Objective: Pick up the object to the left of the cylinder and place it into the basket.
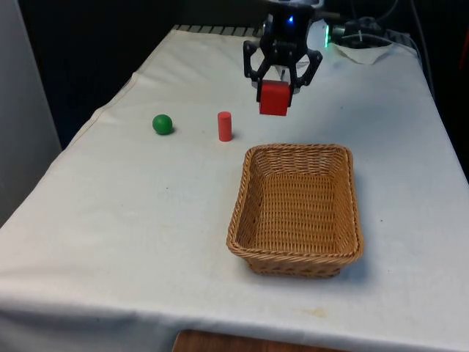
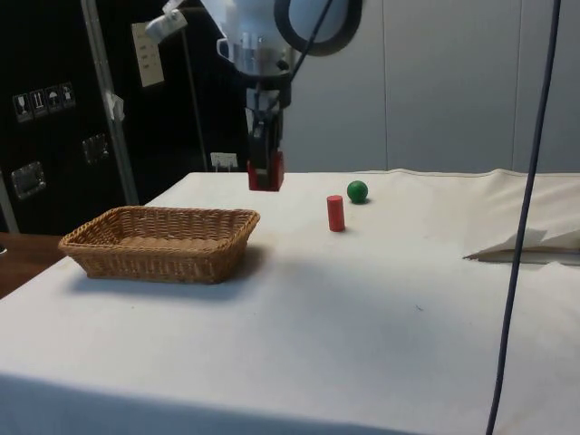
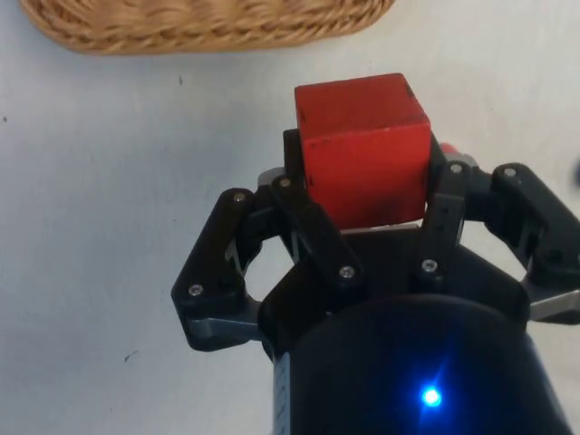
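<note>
Look at the gripper: you can see it hangs in the air above the white cloth, and its two fingers are pressed tight on a red block. In the side view the red block sits between the finger ends of the gripper, lifted clear off the table. In the wrist view the red block pokes out past the fingertips, and the gripper squeezes it from both sides, with a bit of the basket showing on the cloth beyond it. You find the wicker basket on the table, nearer the front camera than the block, and the block hangs just past the basket's far rim, not over the inside of it. In the side view the basket lies lower than the block, off to one side. The red cylinder stands upright on the cloth, toward the front view's left of the block. The green ball rests on the cloth further toward the front view's left, apart from the cylinder. In the side view the cylinder and the ball lie near each other.
</note>
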You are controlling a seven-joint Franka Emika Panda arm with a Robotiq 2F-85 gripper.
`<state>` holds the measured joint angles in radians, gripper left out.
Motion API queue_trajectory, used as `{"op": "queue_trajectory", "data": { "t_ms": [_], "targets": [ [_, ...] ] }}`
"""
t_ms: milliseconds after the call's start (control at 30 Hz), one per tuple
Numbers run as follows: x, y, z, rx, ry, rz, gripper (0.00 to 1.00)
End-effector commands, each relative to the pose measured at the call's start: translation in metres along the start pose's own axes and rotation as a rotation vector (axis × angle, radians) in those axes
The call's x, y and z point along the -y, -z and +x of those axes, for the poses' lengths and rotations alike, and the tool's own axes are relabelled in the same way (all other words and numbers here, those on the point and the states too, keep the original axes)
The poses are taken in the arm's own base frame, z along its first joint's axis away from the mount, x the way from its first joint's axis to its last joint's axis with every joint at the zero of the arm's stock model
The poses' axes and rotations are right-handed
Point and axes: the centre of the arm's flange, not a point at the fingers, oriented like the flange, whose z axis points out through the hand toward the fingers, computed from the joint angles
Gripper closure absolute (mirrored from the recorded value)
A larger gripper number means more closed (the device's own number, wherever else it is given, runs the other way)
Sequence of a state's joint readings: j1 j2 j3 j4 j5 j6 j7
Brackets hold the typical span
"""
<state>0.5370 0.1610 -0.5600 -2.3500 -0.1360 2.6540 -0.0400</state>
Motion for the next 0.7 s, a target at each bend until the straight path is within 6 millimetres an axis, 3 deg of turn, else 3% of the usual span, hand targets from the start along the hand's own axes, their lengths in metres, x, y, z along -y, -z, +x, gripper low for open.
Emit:
{"op": "queue_trajectory", "data": {
  "t_ms": [0,333,667],
  "targets": [
    [0.000,0.001,0.003,-0.001,0.001,-0.003,0.96],
    [0.002,0.000,0.037,-0.020,-0.003,-0.022,0.96],
    [0.005,-0.017,0.072,-0.041,-0.014,-0.052,0.96]
  ]
}}
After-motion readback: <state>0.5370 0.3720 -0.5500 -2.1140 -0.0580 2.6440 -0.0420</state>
